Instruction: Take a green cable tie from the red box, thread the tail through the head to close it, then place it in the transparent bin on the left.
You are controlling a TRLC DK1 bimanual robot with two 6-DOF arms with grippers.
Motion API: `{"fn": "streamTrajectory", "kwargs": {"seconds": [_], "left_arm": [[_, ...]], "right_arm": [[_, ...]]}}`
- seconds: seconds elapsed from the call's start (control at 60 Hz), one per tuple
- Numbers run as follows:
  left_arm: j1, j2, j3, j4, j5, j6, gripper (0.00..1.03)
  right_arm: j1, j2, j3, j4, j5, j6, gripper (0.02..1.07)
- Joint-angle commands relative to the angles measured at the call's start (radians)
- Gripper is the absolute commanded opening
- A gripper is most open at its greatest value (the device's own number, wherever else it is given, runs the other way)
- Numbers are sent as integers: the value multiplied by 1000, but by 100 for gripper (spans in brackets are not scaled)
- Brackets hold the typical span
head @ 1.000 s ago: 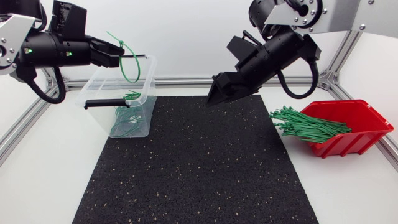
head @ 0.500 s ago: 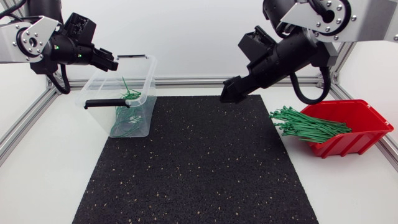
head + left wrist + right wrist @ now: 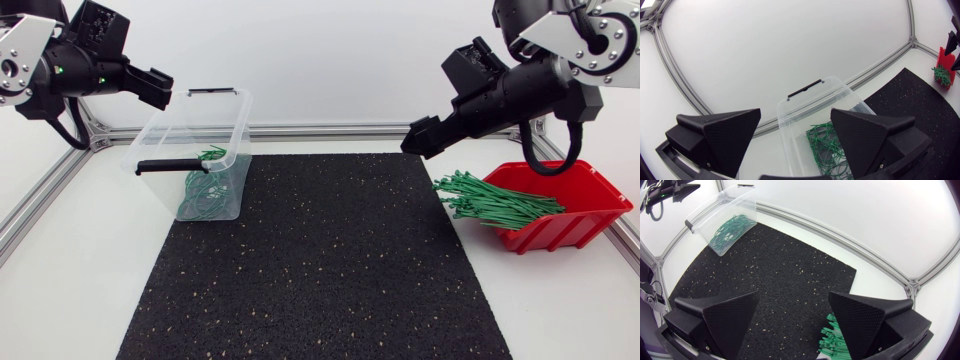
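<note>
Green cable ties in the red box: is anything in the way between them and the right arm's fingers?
Nothing visible does. The right arm's fingers hang open over the far edge of the black mat; the green cable ties stick out of the red box beside them, uncovered.

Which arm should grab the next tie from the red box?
Right. The right tool hangs open near the red box and ties; the left tool is far off by the transparent bin.
</note>
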State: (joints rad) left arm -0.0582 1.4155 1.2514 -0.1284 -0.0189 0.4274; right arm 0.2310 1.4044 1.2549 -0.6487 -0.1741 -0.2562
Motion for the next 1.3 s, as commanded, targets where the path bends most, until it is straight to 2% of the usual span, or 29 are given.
{"fn": "streamTrajectory", "kwargs": {"seconds": [0.0, 0.05, 0.217, 0.333, 0.583, 0.733, 0.9, 1.15, 1.283], "left_arm": [[21, -47, -58, 26, -19, 17, 100], [34, -99, -106, 67, -33, 14, 100], [55, -201, -193, 73, -15, 1, 100], [74, -267, -248, 76, 19, -16, 100], [98, -438, -422, 144, 37, -19, 100], [118, -520, -504, 177, 96, -44, 100], [149, -602, -601, 220, 169, -76, 100], [150, -707, -739, 293, 171, -127, 100], [181, -785, -831, 354, 172, -177, 100]], "right_arm": [[-28, -54, -48, 31, 13, -26, 102], [-50, -84, -64, 43, 21, -35, 102], [-113, -177, -120, 96, 31, -34, 102], [-136, -248, -187, 161, 79, -29, 102], [-249, -400, -328, 248, 85, -54, 102], [-311, -481, -399, 291, 78, -71, 102], [-325, -593, -512, 376, 76, -69, 102], [-348, -720, -646, 505, 82, -44, 102], [-348, -777, -715, 543, 105, -29, 102]]}}
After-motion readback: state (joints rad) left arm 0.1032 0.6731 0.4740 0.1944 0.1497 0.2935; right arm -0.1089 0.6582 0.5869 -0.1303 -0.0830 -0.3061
